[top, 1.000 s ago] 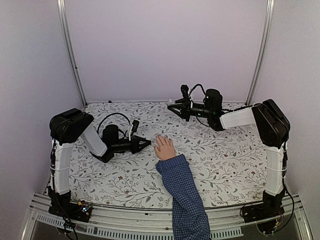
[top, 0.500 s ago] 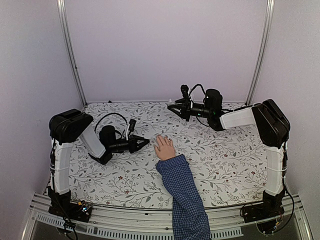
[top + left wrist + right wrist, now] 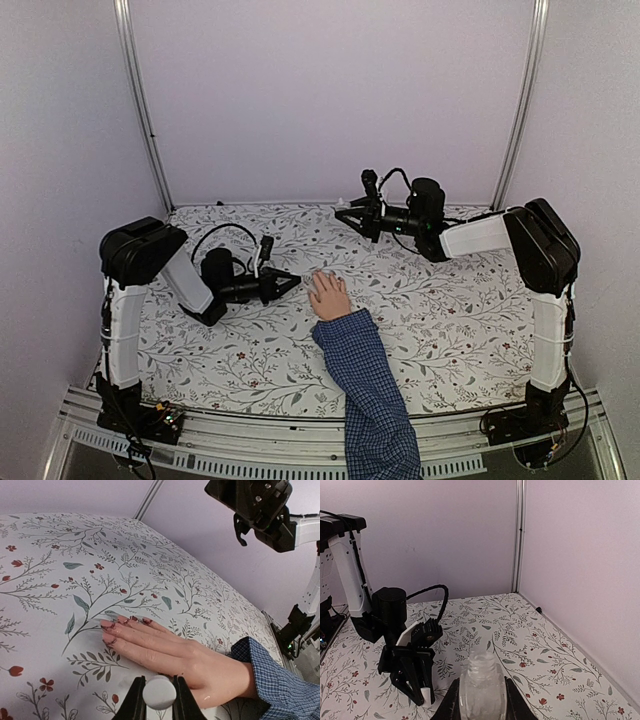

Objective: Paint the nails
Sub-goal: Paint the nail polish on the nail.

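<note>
The desk (image 3: 450, 320) with its flowered cloth carries everything. The 2 arms reach over it from the near edge. Between them a blue checked sleeve (image 3: 370, 390) lies on the desk, and it ends in a pale human-like palm (image 3: 328, 297) that lies flat, fingers pointing away from the arms.

The right hand (image 3: 481, 707) hangs high over the far part of the desk, well apart from the sleeve. It is closed on a clear glass bottle (image 3: 482, 680) with an open neck, and it has not moved in the last second.

The left hand (image 3: 293, 283) is the one that changes. During the last second it draws back a little, then comes forward again, and now its tip is just beside the pale fingertips. It is narrow and holds a small white round cap (image 3: 159, 692), probably the cap of the brush. The brush itself I cannot see.

The nails (image 3: 122, 622) are at the far ends of the fingers, close in front of this hand. In the left wrist view at least 4 of them already show dark red colour, a bit uneven. I judge that the painting is well advanced and that this small approach prepares 1 more stroke.
</note>
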Robot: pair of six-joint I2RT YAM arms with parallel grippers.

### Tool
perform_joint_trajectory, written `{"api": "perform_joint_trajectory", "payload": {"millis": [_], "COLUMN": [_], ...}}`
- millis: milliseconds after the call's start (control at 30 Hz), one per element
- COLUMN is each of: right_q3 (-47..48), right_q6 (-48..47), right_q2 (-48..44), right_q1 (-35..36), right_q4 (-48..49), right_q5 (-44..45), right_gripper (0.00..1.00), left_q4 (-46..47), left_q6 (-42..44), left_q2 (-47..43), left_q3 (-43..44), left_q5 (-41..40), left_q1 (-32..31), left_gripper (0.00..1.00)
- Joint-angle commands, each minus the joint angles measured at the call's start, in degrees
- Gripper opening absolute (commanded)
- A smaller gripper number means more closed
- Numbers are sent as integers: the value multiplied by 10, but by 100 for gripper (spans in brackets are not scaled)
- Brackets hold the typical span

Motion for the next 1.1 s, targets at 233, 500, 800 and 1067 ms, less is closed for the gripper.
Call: {"api": "perform_joint_trajectory", "payload": {"millis": [233, 500, 800, 1067], "right_q3": [-3, -3, -3, -4], "right_q6": [-2, -2, -2, -2], "right_q2": [6, 6, 5, 5], "right_q1": [1, 1, 1, 1], "right_q4": [3, 3, 3, 3], "right_q5": [1, 1, 0, 0], "right_gripper": [0, 0, 0, 0], "left_q4": [-33, -53, -66, -98], "left_q6": [7, 12, 19, 43], "left_q2": [20, 24, 24, 20], "left_q3": [18, 26, 31, 34], "left_q5": [3, 0, -3, -7], "left_q1": [-2, -4, -5, -9], "left_gripper": [0, 0, 0, 0]}}
